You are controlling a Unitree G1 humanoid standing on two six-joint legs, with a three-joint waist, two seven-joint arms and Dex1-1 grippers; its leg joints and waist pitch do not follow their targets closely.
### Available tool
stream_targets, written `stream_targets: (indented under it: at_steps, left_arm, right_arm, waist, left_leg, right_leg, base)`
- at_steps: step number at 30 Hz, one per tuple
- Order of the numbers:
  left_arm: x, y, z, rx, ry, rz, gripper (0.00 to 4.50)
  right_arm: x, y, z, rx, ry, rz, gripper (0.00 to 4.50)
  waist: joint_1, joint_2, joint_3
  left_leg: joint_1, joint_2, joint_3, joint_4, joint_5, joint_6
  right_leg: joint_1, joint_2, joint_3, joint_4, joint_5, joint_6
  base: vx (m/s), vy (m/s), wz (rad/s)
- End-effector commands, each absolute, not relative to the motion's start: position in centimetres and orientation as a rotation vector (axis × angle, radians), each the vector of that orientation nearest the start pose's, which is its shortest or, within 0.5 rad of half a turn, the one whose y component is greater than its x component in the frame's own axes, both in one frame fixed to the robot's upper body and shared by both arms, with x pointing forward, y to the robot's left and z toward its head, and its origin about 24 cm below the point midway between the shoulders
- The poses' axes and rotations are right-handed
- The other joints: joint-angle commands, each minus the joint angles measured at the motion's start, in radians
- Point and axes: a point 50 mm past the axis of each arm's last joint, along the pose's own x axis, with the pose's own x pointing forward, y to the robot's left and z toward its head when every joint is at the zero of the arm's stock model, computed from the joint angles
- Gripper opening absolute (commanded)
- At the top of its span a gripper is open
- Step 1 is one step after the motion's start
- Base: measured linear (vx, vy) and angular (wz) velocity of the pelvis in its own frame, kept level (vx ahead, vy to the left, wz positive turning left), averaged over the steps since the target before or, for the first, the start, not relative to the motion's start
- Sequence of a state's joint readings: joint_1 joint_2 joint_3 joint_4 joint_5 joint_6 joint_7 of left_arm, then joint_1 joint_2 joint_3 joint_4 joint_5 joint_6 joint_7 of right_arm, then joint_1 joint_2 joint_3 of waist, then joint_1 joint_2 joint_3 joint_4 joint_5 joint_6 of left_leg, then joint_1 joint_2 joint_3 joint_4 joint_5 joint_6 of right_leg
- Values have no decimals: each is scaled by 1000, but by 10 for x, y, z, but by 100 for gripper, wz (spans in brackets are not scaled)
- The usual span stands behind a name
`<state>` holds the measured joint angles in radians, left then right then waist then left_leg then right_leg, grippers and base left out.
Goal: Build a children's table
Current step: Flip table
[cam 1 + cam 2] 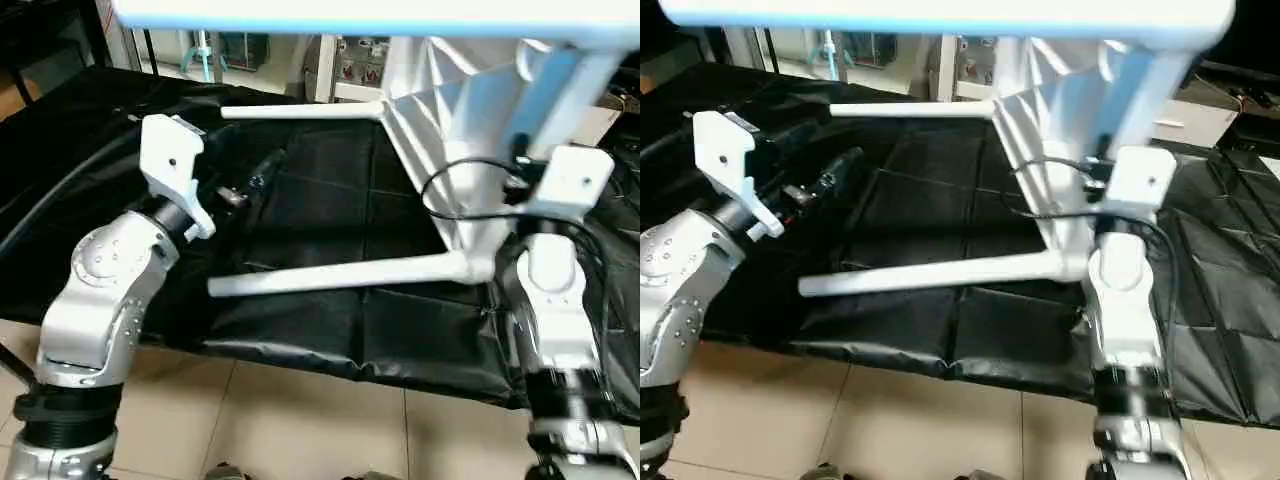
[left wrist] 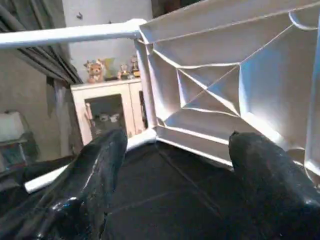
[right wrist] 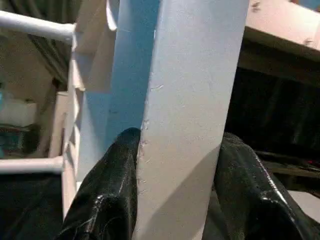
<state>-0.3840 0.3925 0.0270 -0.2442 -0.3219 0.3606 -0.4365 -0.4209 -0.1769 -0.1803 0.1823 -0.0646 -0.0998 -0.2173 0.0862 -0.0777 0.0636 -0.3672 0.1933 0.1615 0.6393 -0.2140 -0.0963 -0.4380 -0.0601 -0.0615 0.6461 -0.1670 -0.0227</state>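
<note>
The children's table stands on its edge on the black mat, its ribbed X-braced underside (image 1: 440, 130) facing my left. Two white legs (image 1: 300, 111) (image 1: 340, 275) stick out level from its lower corners over the mat. A third leg (image 1: 380, 15) crosses the top of the head views. My right gripper (image 3: 177, 137) is shut on the edge of the table's top panel, with one black finger on each side of the rim. My left gripper (image 2: 175, 137) hangs open over the mat between the two lower legs, a little short of the underside (image 2: 225, 85), holding nothing.
A black quilted mat (image 1: 330, 330) covers the work table, with its near edge above pale floor tiles (image 1: 300, 420). A white cabinet with glass doors (image 2: 107, 112) stands behind the table. Shelving and clutter line the back (image 1: 350, 65). A black cable (image 1: 450, 185) loops off my right wrist.
</note>
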Motion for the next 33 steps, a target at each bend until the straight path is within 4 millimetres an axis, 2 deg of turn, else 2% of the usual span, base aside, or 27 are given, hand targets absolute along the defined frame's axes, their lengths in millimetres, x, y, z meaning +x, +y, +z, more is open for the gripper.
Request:
stream_targets:
  at_steps: [1, 6, 9, 10, 12, 13, 15, 16, 17, 18, 19, 20, 22, 24, 25, 26, 27, 28, 30, 31, 33]
  left_arm:
    - [291, 154, 178, 154, -219, -610, 370]
    - [289, 151, 178, 155, -213, -625, 370]
    - [282, 142, 175, 147, -196, -684, 370]
    - [282, 141, 174, 143, -194, -691, 370]
    - [280, 139, 173, 142, -184, -711, 370]
    - [278, 136, 171, 147, -175, -730, 397]
    - [274, 132, 171, 154, -165, -766, 404]
    - [273, 132, 171, 155, -164, -771, 410]
    - [270, 129, 171, 165, -157, -802, 410]
    - [267, 127, 170, 175, -151, -832, 439]
    - [260, 122, 171, 195, -140, -903, 439]
    - [260, 122, 171, 195, -140, -903, 449]
    - [255, 117, 173, 197, -139, -952, 449]
    - [252, 112, 178, 202, -151, -982, 450]
    - [251, 109, 181, 202, -163, -991, 450]
    - [250, 110, 182, 200, -170, -986, 450]
    - [250, 110, 182, 200, -171, -986, 450]
    - [251, 112, 181, 187, -173, -958, 450]
    - [251, 118, 176, 176, -166, -896, 450]
    - [250, 123, 172, 161, -166, -847, 450]
    - [249, 124, 171, 149, -171, -830, 450]
  right_arm:
    - [317, -211, 143, -236, -376, -350, 177]
    - [317, -208, 141, -233, -362, -351, 171]
    - [321, -194, 131, -169, -312, -223, 170]
    - [321, -190, 130, -161, -307, -184, 225]
    - [320, -186, 131, -122, -323, -136, 238]
    - [318, -181, 131, -98, -332, -90, 243]
    - [315, -180, 132, -49, -344, -56, 257]
    - [315, -180, 132, -42, -345, -55, 281]
    - [313, -180, 132, -35, -352, -45, 281]
    - [311, -180, 132, -29, -360, -36, 287]
    - [306, -183, 133, -26, -384, -23, 287]
    - [306, -183, 133, -26, -384, -23, 306]
    - [301, -186, 133, -32, -400, -21, 325]
    - [295, -189, 132, -26, -407, -5, 330]
    - [289, -191, 130, -17, -410, 11, 354]
    - [285, -192, 128, -11, -412, 18, 354]
    - [285, -192, 128, -10, -412, 19, 365]
    - [277, -192, 125, -4, -412, 30, 373]
    - [267, -192, 120, 1, -402, 54, 373]
    - [259, -191, 118, -8, -404, 74, 373]
    - [256, -190, 118, -1, -408, 85, 373]
  waist:
    - [-9, 2, -71]
    - [-12, 0, -70]
    - [-14, 1, -66]
    - [-16, -3, -67]
    - [-22, -3, -67]
    - [-27, -8, -67]
    - [-36, -9, -68]
    - [-40, -14, -69]
    - [-45, -16, -69]
    - [-45, -20, -70]
    - [-46, -18, -68]
    - [-42, -16, -68]
    - [-42, -13, -67]
    - [-41, -14, -67]
    - [-41, -13, -66]
    - [-38, -9, -67]
    - [-39, -12, -66]
    - [-38, -5, -64]
    - [-38, -9, -64]
    - [-36, -5, -64]
    - [-37, 0, -64]
  left_leg:
    - [1, 15, 4, -86, -145, -37]
    - [3, 15, 5, -86, -150, -34]
    - [3, 17, 4, -87, -179, -32]
    - [3, 17, 3, -87, -191, -29]
    - [1, 16, 2, -87, -197, -27]
    - [-2, 16, 1, -87, -203, -23]
    - [-7, 19, -3, -90, -209, -23]
    - [-5, 19, -4, -89, -215, -22]
    - [-6, 17, -3, -88, -213, -23]
    - [-5, 17, -3, -88, -212, -20]
    - [-7, 19, -4, -88, -210, -17]
    - [-3, 20, -3, -88, -209, -17]
    - [-2, 21, -3, -89, -202, -22]
    - [-1, 22, -2, -90, -213, -23]
    - [-2, 21, -3, -92, -218, -24]
    - [-1, 21, -4, -91, -222, -25]
    - [-4, 21, -3, -91, -224, -24]
    - [-4, 20, -5, -93, -236, -25]
    - [-6, 19, -5, -92, -249, -24]
    - [-7, 19, -7, -92, -257, -23]
    - [-6, 19, -10, -95, -281, -21]
  right_leg:
    - [61, -51, 46, -77, -266, -33]
    - [60, -52, 48, -77, -271, -36]
    - [57, -54, 47, -83, -316, -29]
    - [57, -55, 47, -84, -341, -22]
    - [57, -54, 46, -86, -353, -15]
    - [59, -55, 46, -89, -366, -8]
    - [60, -58, 45, -90, -378, -1]
    - [57, -56, 44, -91, -384, -1]
    - [57, -54, 44, -92, -384, -4]
    - [58, -56, 45, -92, -386, -3]
    - [58, -57, 46, -91, -391, -5]
    - [55, -57, 47, -92, -392, -3]
    - [54, -54, 46, -89, -359, -19]
    - [54, -53, 46, -89, -350, -22]
    - [56, -52, 46, -88, -354, -24]
    - [57, -54, 47, -89, -355, -21]
    - [58, -53, 47, -92, -358, -16]
    - [58, -53, 46, -93, -377, -10]
    - [58, -52, 46, -100, -409, 7]
    - [57, -54, 46, -102, -421, 15]
    - [56, -52, 42, -106, -457, 27]
  base:
    - [0, 0, 0]
    - [0, 0, 0]
    - [0, 0, 0]
    - [0, 0, 0]
    - [0, 0, 0]
    - [0, 0, 0]
    - [0, 0, 0]
    - [0, 0, 0]
    - [0, 0, 0]
    - [0, 0, 0]
    - [0, 0, 0]
    - [0, 0, 0]
    - [0, 0, 0]
    - [0, 0, 0]
    - [0, 0, 0]
    - [0, 0, 0]
    - [0, 0, 0]
    - [0, 0, 0]
    - [0, 0, 0]
    - [0, 0, 0]
    - [0, 0, 0]
